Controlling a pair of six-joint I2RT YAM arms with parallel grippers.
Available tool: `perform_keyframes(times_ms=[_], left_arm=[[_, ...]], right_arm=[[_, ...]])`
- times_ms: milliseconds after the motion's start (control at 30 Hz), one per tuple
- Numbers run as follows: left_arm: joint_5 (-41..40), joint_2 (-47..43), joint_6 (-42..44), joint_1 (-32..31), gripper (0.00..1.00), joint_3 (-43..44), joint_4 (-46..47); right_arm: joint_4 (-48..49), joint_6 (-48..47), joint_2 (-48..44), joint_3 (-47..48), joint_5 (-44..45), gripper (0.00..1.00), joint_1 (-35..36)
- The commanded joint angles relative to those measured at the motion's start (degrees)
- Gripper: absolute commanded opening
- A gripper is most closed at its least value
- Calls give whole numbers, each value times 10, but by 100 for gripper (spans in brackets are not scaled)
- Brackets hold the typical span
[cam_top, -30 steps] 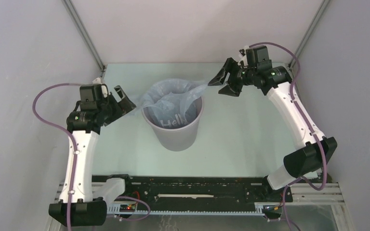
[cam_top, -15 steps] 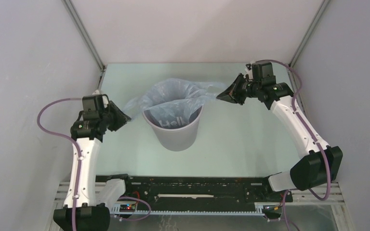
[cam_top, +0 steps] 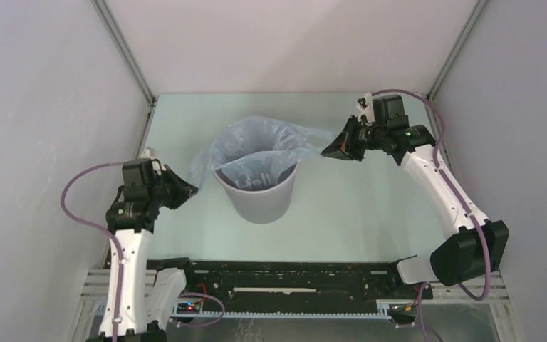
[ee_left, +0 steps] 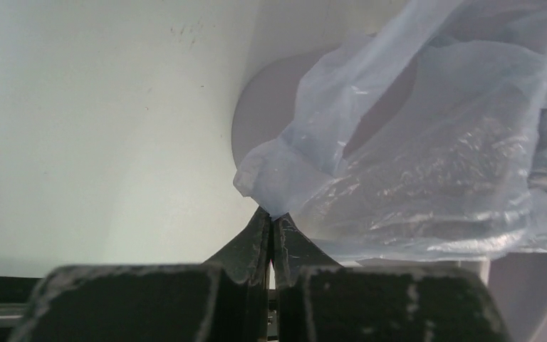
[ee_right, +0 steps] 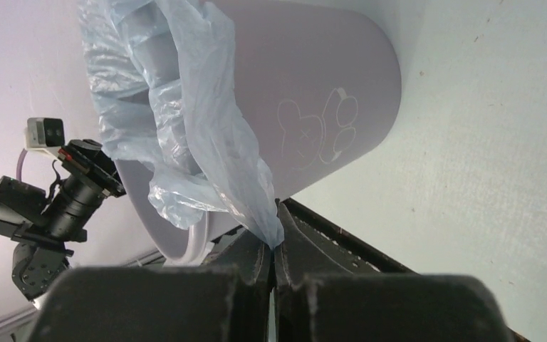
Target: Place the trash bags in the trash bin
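- Currently the trash bag point(cam_top: 256, 142) sits in the mouth of the upright trash bin point(cam_top: 260, 196), opening upward. Its film is stretched crosswise over the rim, with the long axis running from the bin's left side to its right
- The left claw point(cam_top: 191, 189), left of the bin and apart from its wall, is pinched tight on one corner of the film. The right claw point(cam_top: 325, 151), right of the bin, is clamped on the opposite corner
- The bag's own folds hide how far it reaches down inside the bin. The left wrist view cuts the bin off, and from above the film between the bin and the left claw is faint
- Against half a second back, the left claw has moved toward the bin's near side, drawing its corner over the rim, and the right claw has shifted slightly the same way
- The bin stands on the pale surface point(cam_top: 356, 206), with its "Hello" lettering showing inside the mouth
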Motion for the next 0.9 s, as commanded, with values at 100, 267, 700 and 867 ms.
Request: perform_keyframes(times_ms=[100, 267, 700, 867], left_arm=[[11, -53, -3, 4, 0, -20, -59], [-15, -62, 9, 4, 0, -6, -88], [49, -83, -18, 4, 0, -54, -63], [38, -90, 0, 4, 0, -96, -53]], right_arm=[[-67, -69, -58, -11, -60, 0, -5], [-91, -85, -83, -12, -70, 0, -11], [-99, -195, -32, -12, 2, 17, -46], [-78, -199, 26, -9, 5, 32, -49]])
